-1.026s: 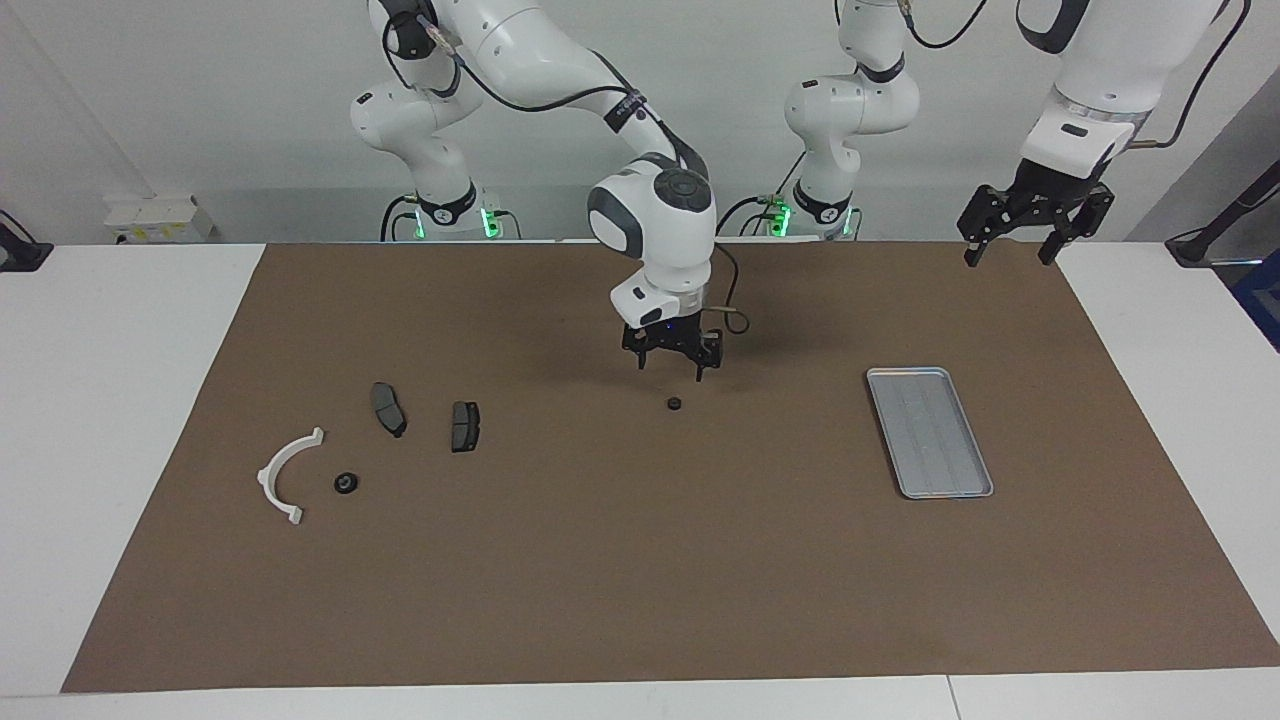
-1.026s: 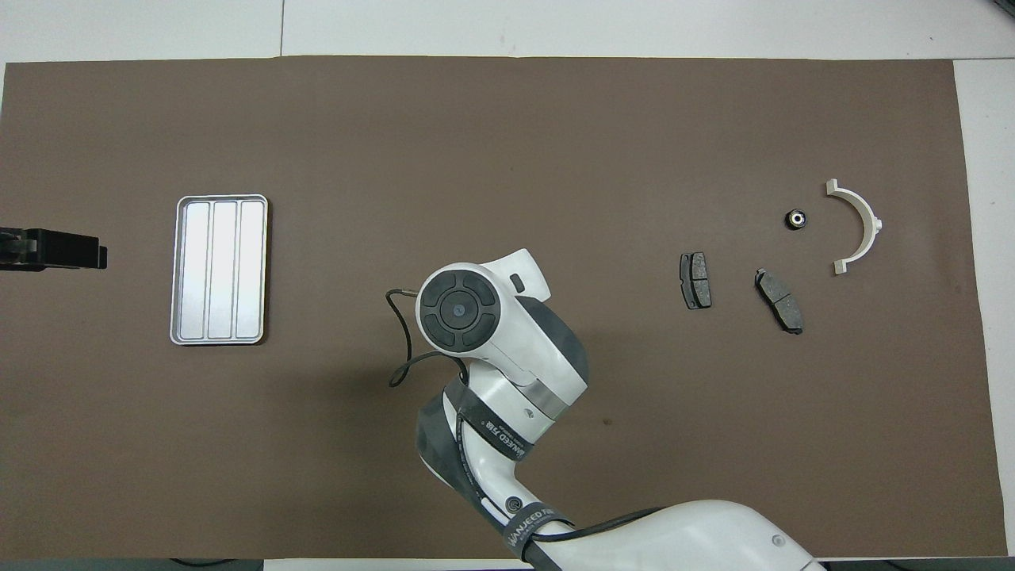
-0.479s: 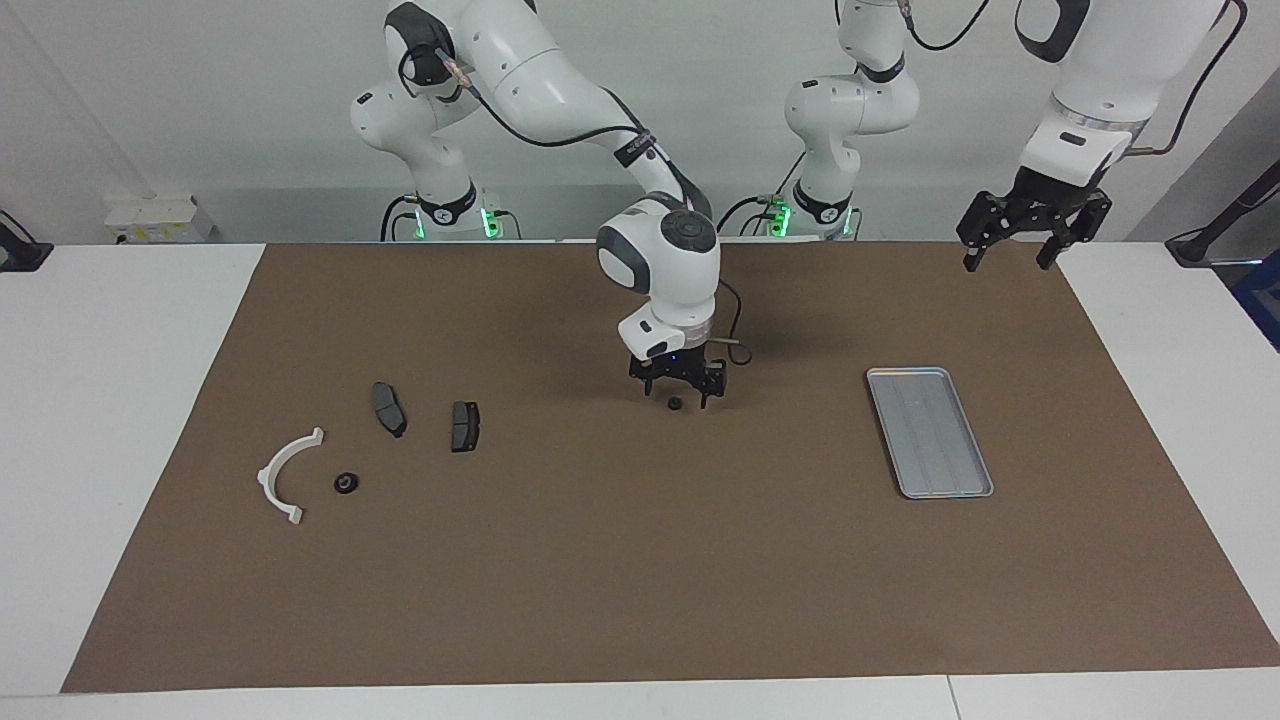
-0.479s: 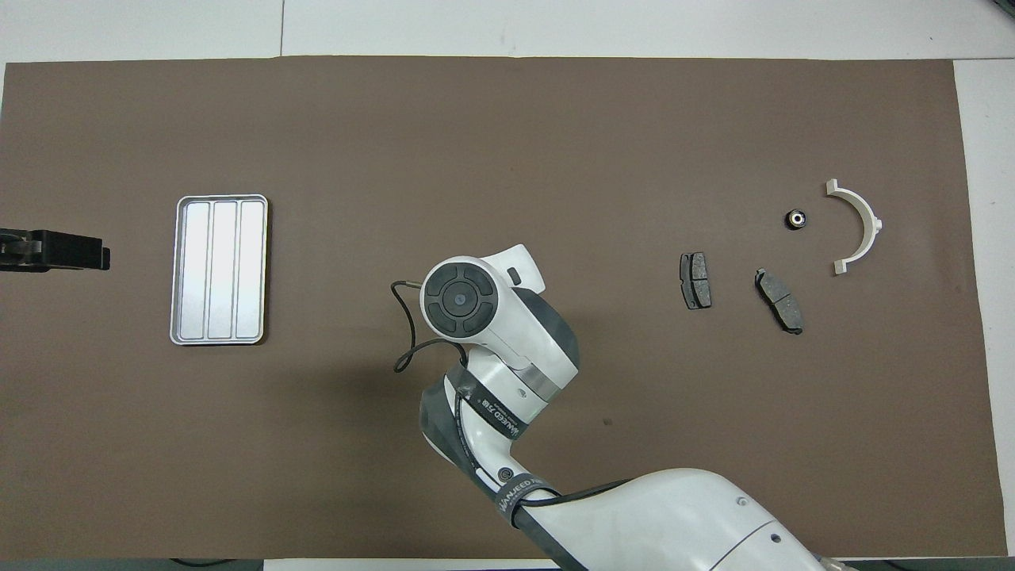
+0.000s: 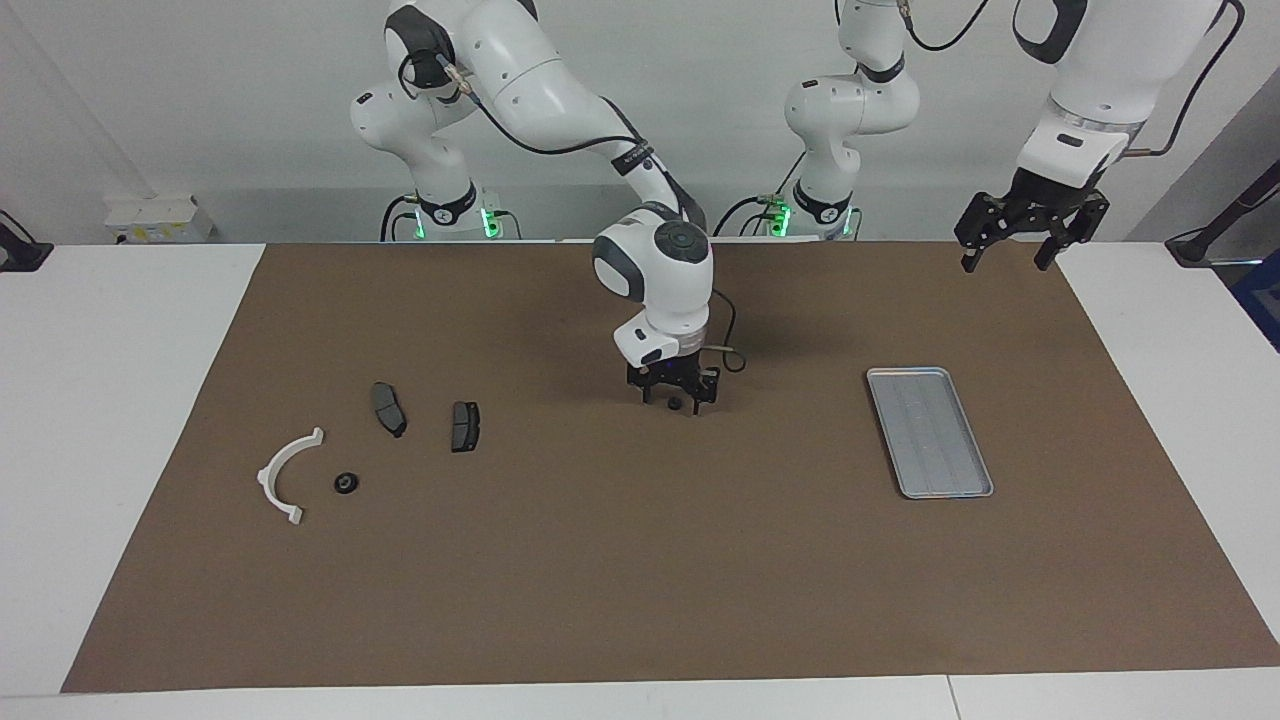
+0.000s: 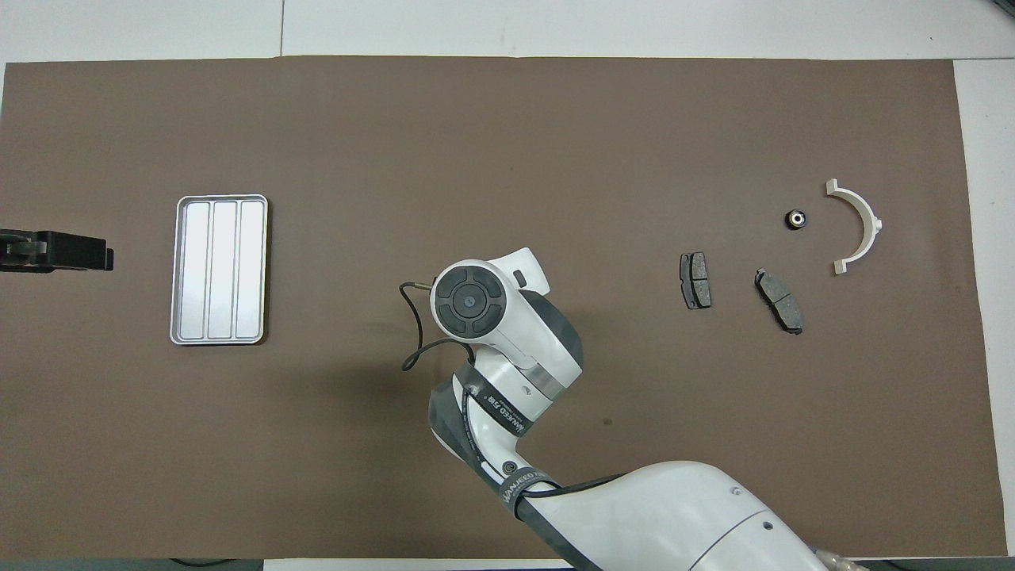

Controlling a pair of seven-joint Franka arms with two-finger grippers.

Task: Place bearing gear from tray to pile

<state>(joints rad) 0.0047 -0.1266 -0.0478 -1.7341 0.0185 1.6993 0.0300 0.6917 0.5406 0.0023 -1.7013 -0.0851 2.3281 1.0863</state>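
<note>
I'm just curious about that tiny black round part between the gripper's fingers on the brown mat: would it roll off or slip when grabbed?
The bearing gear looks round and lying flat, so it probably stays put. Being so small between the right gripper fingers, it may slip if pinched off-centre. It seems rigid.

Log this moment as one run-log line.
right claw: down on mat, straddling small black bearing gear, fingers open | left claw: waiting, raised | silvery-grey metal tray: empty

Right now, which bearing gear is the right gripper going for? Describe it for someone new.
On the brown mat, find the right gripper lowered mid-table, between the tray and the pile. The small black round bearing gear sits between its fingers. Its twin lies beside the white half-ring.
</note>
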